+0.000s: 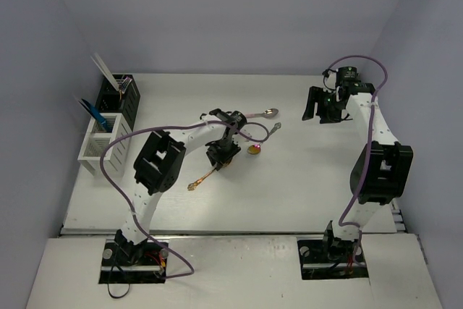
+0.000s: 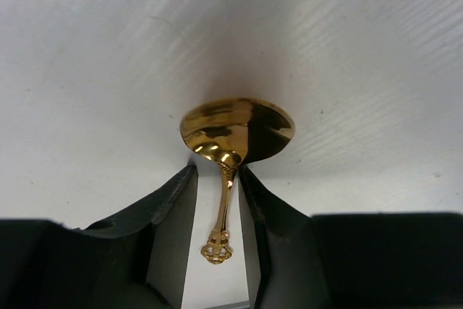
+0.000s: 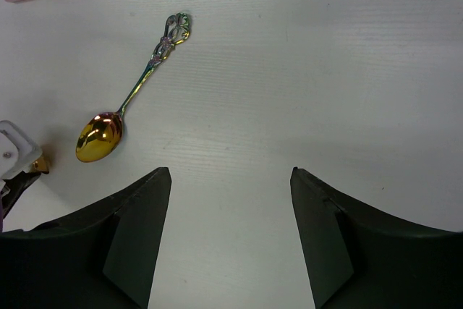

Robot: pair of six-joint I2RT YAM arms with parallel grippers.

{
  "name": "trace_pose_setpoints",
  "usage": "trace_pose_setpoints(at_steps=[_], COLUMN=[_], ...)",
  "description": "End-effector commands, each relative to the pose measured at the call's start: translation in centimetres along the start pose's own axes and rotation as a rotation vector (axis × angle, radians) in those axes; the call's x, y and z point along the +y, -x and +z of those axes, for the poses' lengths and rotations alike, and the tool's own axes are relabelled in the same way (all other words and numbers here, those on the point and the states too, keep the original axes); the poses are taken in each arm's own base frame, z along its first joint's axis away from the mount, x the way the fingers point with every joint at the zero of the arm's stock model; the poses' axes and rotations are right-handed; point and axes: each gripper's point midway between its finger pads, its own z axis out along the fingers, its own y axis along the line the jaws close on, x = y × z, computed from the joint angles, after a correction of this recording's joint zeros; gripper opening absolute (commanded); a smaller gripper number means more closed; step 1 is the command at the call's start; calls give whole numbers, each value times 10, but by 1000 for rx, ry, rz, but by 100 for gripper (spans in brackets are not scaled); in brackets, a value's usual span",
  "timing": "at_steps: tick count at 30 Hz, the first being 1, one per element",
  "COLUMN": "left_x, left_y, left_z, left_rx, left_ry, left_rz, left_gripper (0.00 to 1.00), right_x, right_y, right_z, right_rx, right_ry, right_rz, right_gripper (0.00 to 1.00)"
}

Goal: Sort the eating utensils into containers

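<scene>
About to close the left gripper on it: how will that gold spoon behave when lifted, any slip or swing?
Probably stiff: the gold spoon looks like solid polished metal. Its thin, glossy handle may slip or twist between the fingers of the left gripper. Bowl-heavy, it could pivot downward if gripped near the ornate end.

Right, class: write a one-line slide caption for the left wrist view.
Left gripper straddles the handle of a gold spoon on the white table, jaws open either side.
</scene>
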Motion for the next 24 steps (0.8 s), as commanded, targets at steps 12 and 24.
trace_pose_setpoints(at_steps=[12, 24], left_x=[9, 55], left_y=[12, -20], left_z=[-32, -203], left_rx=[-178, -674], left_ry=[-25, -6], left_rz=[-52, -170], left_gripper=[0, 0], right_x=[11, 11], right_y=[18, 19], right_z=[-28, -30], right_rx=[-94, -104], right_ry=[26, 23], right_rz=[-24, -40], right_gripper=[63, 62])
